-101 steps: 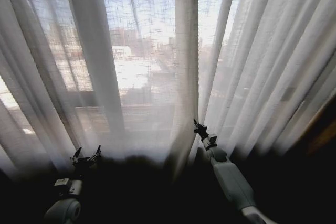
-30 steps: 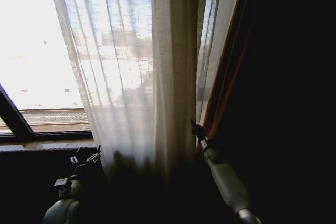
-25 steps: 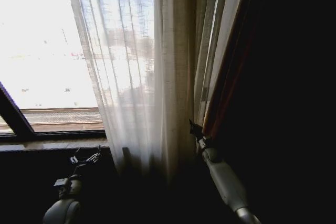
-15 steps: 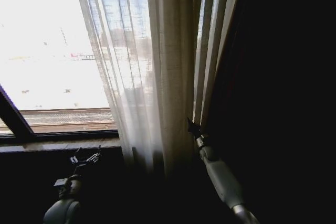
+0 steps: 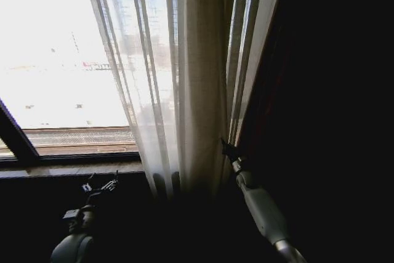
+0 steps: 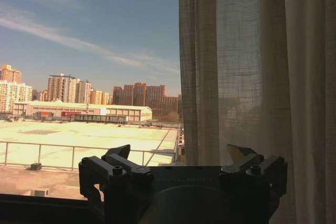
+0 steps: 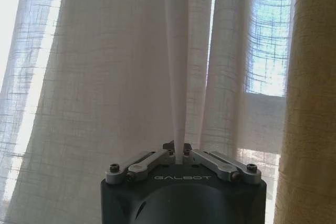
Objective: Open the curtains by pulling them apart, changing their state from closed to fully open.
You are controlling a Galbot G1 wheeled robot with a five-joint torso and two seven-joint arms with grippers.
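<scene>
The sheer white curtains (image 5: 184, 84) hang gathered into a tight bunch at the middle of the head view, leaving the window glass to their left bare. My right gripper (image 5: 228, 150) sits at the bunch's right edge, low down. In the right wrist view the right gripper (image 7: 178, 154) is shut on a narrow vertical fold of the curtains (image 7: 105, 77). My left gripper (image 5: 98, 184) rests low at the left, below the window sill. In its wrist view the left gripper (image 6: 178, 156) stands open and holds nothing, with the curtains (image 6: 252, 72) hanging just beyond it.
A dark heavy drape (image 5: 320, 103) covers the right side. A dark window frame (image 5: 15, 137) and sill (image 5: 68, 167) run along the lower left. A thicker yellowish fabric (image 7: 310, 108) hangs beside the held fold. Rooftops and buildings (image 6: 79, 98) lie outside.
Since 3.4 s ago the view has shifted and the curtain no longer spans the window. In the last second its left edge slid farther right. The left arm stayed put.
</scene>
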